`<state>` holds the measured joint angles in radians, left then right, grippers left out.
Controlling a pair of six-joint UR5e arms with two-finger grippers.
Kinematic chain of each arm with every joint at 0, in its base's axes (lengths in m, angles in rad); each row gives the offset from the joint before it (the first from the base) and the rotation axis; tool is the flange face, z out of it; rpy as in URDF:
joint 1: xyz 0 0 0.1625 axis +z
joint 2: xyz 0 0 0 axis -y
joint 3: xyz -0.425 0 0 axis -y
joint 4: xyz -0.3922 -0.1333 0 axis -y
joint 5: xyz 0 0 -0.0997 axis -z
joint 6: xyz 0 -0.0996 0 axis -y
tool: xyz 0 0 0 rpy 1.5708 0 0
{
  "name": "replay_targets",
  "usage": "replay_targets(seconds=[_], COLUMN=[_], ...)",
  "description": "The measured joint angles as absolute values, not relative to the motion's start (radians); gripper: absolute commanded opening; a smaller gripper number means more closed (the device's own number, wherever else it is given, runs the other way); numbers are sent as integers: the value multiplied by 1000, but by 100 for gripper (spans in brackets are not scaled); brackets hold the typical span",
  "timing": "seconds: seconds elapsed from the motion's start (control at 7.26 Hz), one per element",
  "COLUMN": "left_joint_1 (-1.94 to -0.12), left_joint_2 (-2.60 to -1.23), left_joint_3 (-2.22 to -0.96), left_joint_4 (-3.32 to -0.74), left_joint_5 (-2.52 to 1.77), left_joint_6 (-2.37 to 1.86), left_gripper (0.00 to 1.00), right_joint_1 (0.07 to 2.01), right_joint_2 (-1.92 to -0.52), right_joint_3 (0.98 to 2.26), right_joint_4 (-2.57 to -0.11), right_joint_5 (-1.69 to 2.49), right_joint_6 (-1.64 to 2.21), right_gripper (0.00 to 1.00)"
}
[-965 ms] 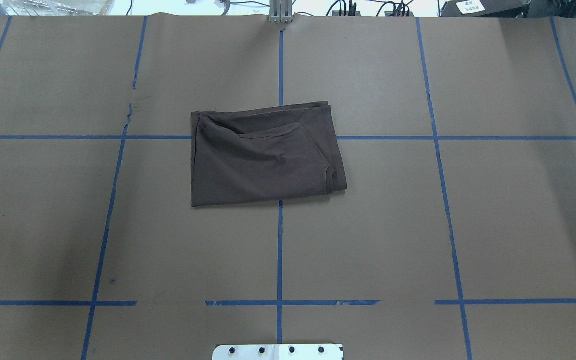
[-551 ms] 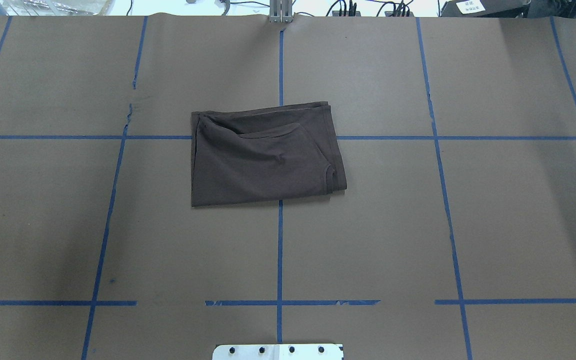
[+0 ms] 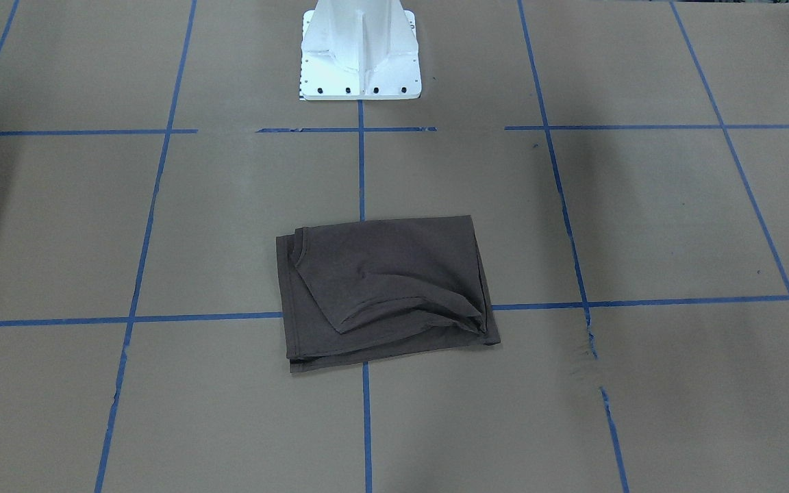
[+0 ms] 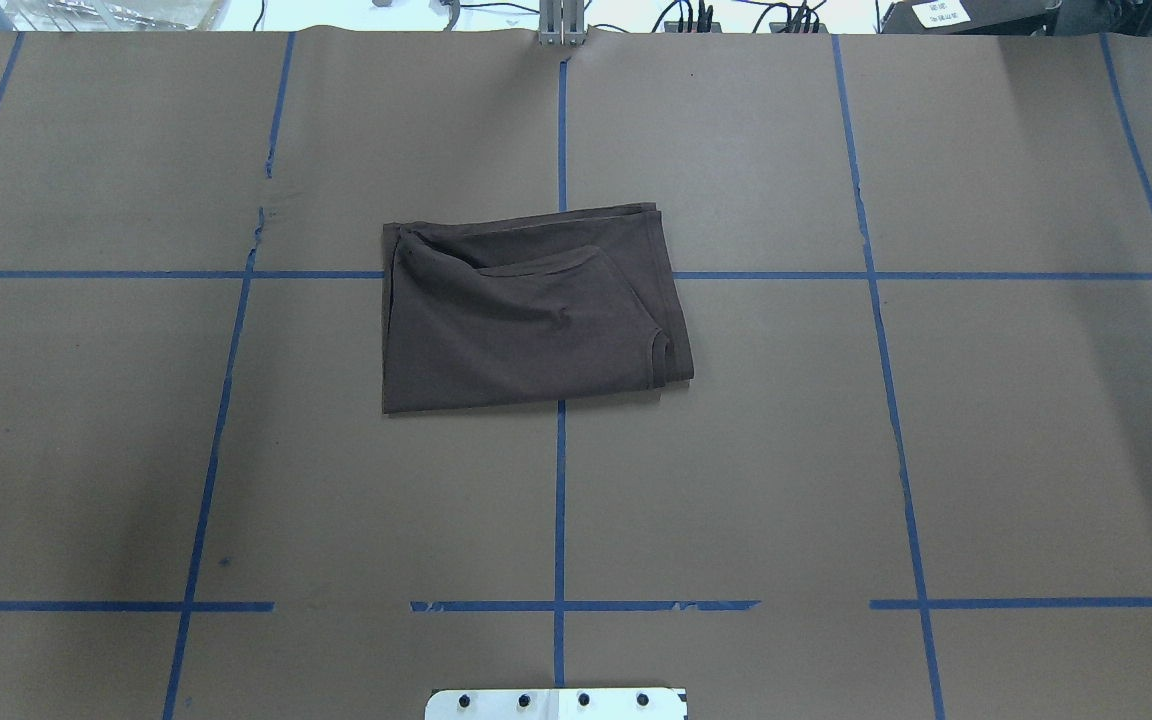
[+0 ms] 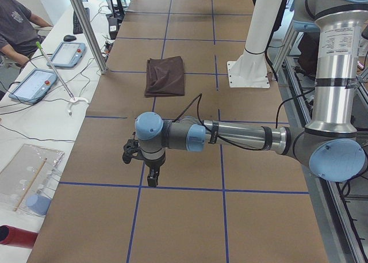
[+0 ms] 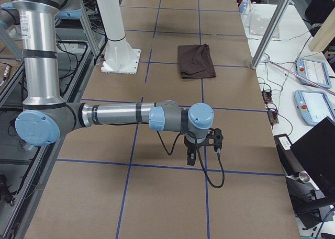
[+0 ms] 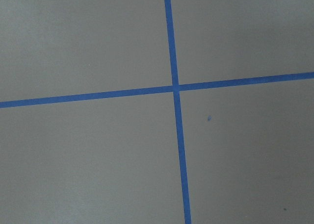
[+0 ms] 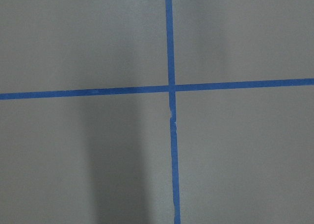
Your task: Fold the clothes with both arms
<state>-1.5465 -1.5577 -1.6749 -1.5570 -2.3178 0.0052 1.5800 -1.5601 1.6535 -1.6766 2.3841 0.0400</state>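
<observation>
Left side: the left arm (image 5: pixel 241 137) is stretched low over bare desk (image 4: pixel 986 450), well apart from the garment; the left hand (image 5: pixel 153 178) points down at a crossing of blue tape lines (image 4: pixel 558 500), holds nothing that shows, and whether it is wide or narrow I cannot tell, as only the side view shows it; centre: the T-shirt (image 4: pixel 526 315) lies flat on the desk as a compact, layered rectangle across the middle tape line, a curved hem on top and a bunched ridge at one far corner; right side: the right arm (image 6: pixel 115 114) is likewise extended well apart from the shirt, and the spread of the right hand (image 6: pixel 191 159) cannot be told either; judgement: folding appears done or all but done, both arms drawn off; any further move, a last fold or a smoothing of the ridge, calls for both hands to travel to the shirt's edges; surroundings: a white pedestal (image 3: pixel 360 48) near the shirt, a metal post (image 5: pixel 86 30), tablets (image 5: pixel 35 83) and an operator (image 5: pixel 16 24) beyond the far edge; nothing lies between hands and shirt.
</observation>
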Motion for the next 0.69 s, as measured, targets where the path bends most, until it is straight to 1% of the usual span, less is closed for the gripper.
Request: replay_targets(seconds=[0.69], left_joint_1=[-1547], left_joint_2=[-1557], left_joint_3=[-1675], left_joint_4=[-1557], left_joint_5=[-2319], left_joint_6=[-15], left_gripper=[100], right_joint_1=[1581], right_joint_2=[-1560], right_joint_3=[1653], right_joint_4=[-1677], right_joint_5=[2385], right_joint_6=[39], right_gripper=[100])
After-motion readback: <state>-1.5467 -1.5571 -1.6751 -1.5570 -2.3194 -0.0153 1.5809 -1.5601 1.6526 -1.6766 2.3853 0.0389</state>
